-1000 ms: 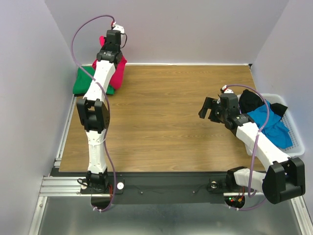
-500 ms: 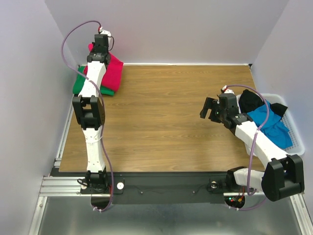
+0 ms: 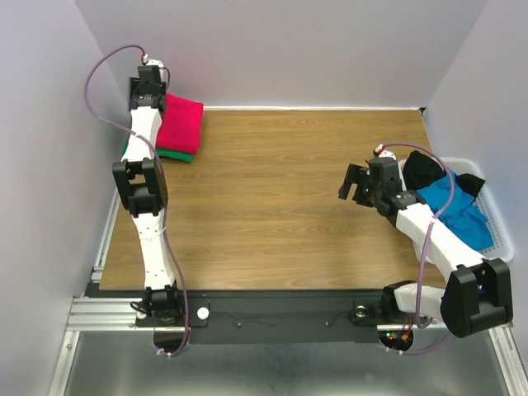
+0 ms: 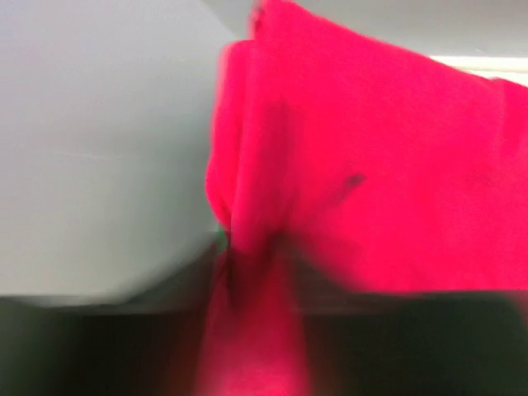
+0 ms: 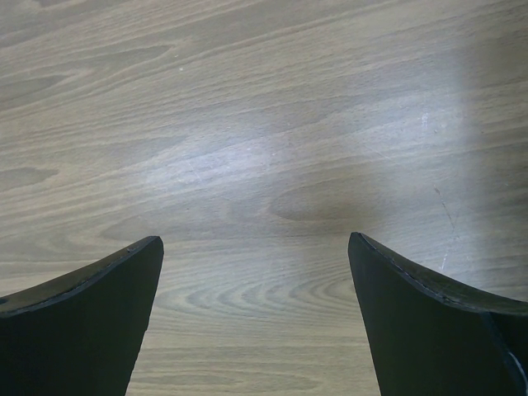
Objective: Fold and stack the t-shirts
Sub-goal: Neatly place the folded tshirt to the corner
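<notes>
The crimson red t-shirt [image 3: 181, 122] lies folded on top of the emerald green t-shirt [image 3: 176, 154] at the table's far left corner. My left gripper [image 3: 147, 89] hangs at the red shirt's far left edge, by the wall. The left wrist view is blurred: the red t-shirt [image 4: 379, 165] fills it, and a strip of the cloth runs down between the dark jaws. My right gripper [image 3: 353, 183] hovers open over bare wood, with nothing between its fingers [image 5: 99, 289]. The bright blue t-shirt [image 3: 466, 216] and the black t-shirt [image 3: 422, 169] lie crumpled in the basket.
A white slatted basket [image 3: 501, 235] stands at the table's right edge, beside the right arm. Grey walls close in the left, back and right sides. The wooden table [image 3: 280, 206] stretches between the two arms.
The left arm has swung left and a little away from the back wall, drawing the red shirt out flat over the green one. The right arm has barely moved.
</notes>
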{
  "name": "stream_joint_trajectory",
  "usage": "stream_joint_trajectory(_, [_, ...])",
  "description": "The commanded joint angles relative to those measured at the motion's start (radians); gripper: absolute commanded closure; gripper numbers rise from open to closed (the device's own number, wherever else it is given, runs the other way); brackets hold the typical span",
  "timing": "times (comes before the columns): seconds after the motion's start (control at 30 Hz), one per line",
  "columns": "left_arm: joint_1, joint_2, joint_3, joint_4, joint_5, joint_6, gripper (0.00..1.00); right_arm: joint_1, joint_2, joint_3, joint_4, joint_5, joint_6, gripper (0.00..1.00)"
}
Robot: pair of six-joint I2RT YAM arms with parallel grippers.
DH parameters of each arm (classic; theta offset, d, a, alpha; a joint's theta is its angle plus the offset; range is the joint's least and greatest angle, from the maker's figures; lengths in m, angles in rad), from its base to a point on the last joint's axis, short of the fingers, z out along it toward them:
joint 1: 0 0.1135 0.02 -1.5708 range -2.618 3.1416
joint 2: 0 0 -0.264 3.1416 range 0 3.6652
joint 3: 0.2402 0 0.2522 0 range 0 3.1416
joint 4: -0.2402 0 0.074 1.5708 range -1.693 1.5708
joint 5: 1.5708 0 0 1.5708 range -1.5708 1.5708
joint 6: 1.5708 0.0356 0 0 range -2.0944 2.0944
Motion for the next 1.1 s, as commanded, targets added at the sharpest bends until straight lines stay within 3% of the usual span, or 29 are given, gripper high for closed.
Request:
stream_joint_trajectory(0.0, [0.029,-0.038,0.042,0.056,-0.034,-0.062,0.02,0.005,-0.004,-0.001,0.011,0.020,-0.006,0.00])
stream_joint_trajectory(0.2, [0.030,-0.142,0.073,0.001,-0.013,-0.176,0.02,0.004,-0.027,0.007,0.005,0.006,-0.008,0.00])
stream_joint_trajectory(0.37, [0.018,-0.376,-0.040,-0.013,0.185,-0.358,0.01,0.005,-0.046,0.011,-0.001,-0.042,0.004,0.00])
stream_joint_trajectory(0.5, [-0.017,-0.586,-0.273,-0.011,0.270,-0.516,0.01,0.005,-0.072,0.016,-0.021,-0.055,0.001,0.00])
stream_joint_trajectory(0.57, [-0.066,-0.732,-0.489,0.005,0.238,-0.584,0.01,0.005,-0.108,0.016,-0.027,-0.052,0.007,0.00])
stream_joint_trajectory(0.67, [-0.236,-0.916,-0.821,0.054,0.101,-0.713,0.01,0.005,-0.138,0.010,-0.030,-0.046,0.015,0.00])
stream_joint_trajectory(0.7, [-0.279,-0.956,-0.972,0.083,0.083,-0.768,0.01,0.005,-0.151,0.008,-0.033,-0.051,0.018,0.00])
stream_joint_trajectory(0.8, [-0.454,-1.094,-1.228,0.094,0.084,-0.842,0.01,0.005,-0.179,-0.001,-0.047,-0.049,0.021,0.00])
stream_joint_trajectory(0.9, [-0.594,-1.247,-1.434,0.067,0.012,-0.972,0.01,0.005,-0.200,-0.024,-0.051,-0.023,0.029,0.00])
stream_joint_trajectory(1.07, [-0.626,-1.499,-1.624,-0.028,-0.167,-1.081,0.01,0.004,-0.260,-0.064,-0.053,0.009,0.053,0.00])
